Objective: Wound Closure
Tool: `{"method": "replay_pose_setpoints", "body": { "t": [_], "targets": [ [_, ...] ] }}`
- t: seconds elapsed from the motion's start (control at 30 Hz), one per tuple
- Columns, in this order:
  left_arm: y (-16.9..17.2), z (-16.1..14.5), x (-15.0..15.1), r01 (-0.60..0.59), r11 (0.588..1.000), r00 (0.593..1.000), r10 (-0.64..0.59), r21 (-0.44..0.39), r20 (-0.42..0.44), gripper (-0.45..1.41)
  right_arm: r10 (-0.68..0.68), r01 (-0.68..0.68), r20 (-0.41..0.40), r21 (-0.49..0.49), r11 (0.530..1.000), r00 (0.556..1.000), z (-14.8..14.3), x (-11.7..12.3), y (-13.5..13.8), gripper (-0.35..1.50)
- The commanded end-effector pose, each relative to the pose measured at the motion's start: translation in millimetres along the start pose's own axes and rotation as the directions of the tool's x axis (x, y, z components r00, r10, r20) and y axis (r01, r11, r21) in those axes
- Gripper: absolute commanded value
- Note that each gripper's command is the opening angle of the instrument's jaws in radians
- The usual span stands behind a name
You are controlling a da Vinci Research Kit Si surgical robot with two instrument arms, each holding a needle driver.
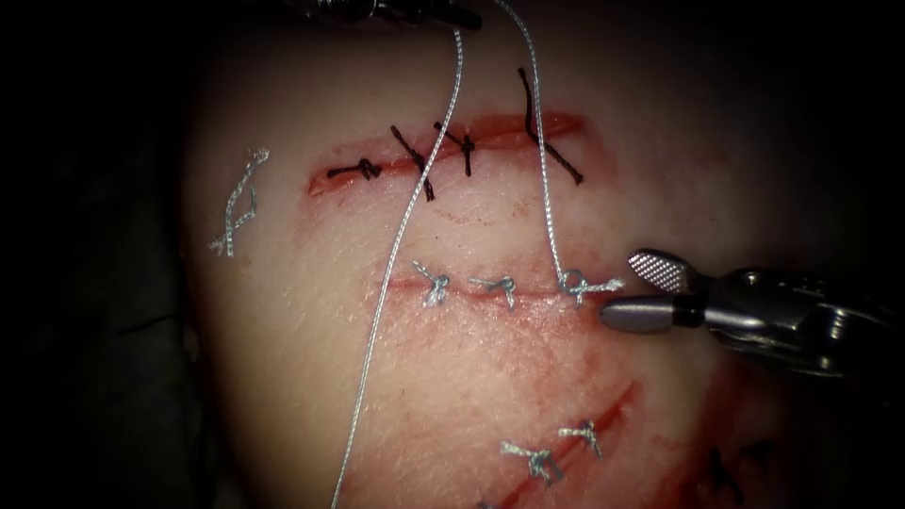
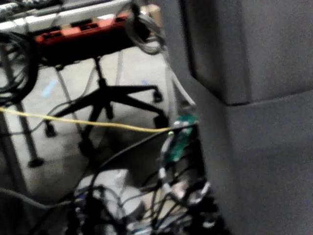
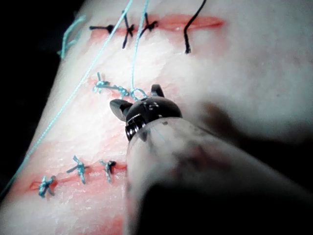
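Two hands: right hand spread apart, empty, beside knotted thread on tissue; left's state unclear.

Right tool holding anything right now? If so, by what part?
Nothing. The right arm's silver needle driver has its jaws open beside the rightmost pale grey knot of the middle cut, with no pale grey thread between them.
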Motion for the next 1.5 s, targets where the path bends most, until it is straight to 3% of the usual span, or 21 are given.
{"method": "replay_pose_setpoints", "body": {
  "t": [0.03, 0.37, 0.5, 0.63, 0.7, 0.73, 1.1, 1.2, 1.5],
  "targets": [
    [0.0, 0.7, 0.3, -0.001, 1.000, 1.000, 0.001, -0.001, -0.001, -0.45, -0.005, 0.005, 0.002, -0.001, 1.000, 1.000, 1.4, -0.3, 0.4, 0.81],
    [0.1, 0.9, 0.2, 0.000, 1.000, 1.000, 0.000, -0.001, 0.000, -0.45, -0.025, 0.024, 0.031, 0.045, 0.999, 0.999, 3.7, -1.7, 1.4, 0.76],
    [0.0, 0.9, 0.2, 0.000, 1.000, 1.000, 0.000, -0.001, 0.000, -0.45, -0.035, 0.031, 0.049, 0.076, 0.997, 0.998, 3.8, -2.2, 1.2, 0.61],
    [0.1, 1.0, 0.3, 0.001, 1.000, 1.000, -0.001, -0.003, 0.002, -0.45, -0.051, 0.044, 0.082, 0.079, 0.996, 0.995, 3.5, -2.7, 1.0, 0.21],
    [0.1, 1.0, 0.3, 0.000, 1.000, 1.000, 0.000, -0.003, 0.002, -0.45, -0.038, 0.030, 0.105, 0.078, 0.996, 0.994, 3.1, -2.9, 0.9, -0.32],
    [0.1, 1.0, 0.3, 0.000, 1.000, 1.000, 0.000, -0.003, 0.003, -0.45, -0.035, 0.026, 0.113, 0.080, 0.997, 0.993, 2.9, -2.9, 0.9, -0.35],
    [-0.3, 1.0, 0.8, -0.002, 1.000, 1.000, 0.002, -0.002, 0.003, -0.45, -0.004, -0.010, 0.140, 0.097, 0.995, 0.990, 0.5, -2.4, -0.7, -0.35],
    [-0.7, 1.0, 1.1, -0.006, 0.999, 0.999, 0.007, 0.032, -0.038, -0.45, -0.004, -0.011, 0.146, 0.106, 0.994, 0.989, -0.3, -2.3, -1.4, -0.35],
    [-2.1, 0.9, 2.8, 0.007, 0.990, 0.997, 0.004, 0.140, -0.077, -0.45, 0.019, -0.044, 0.200, 0.120, 0.992, 0.980, -0.6, -5.9, -3.7, -0.35]
  ]
}}
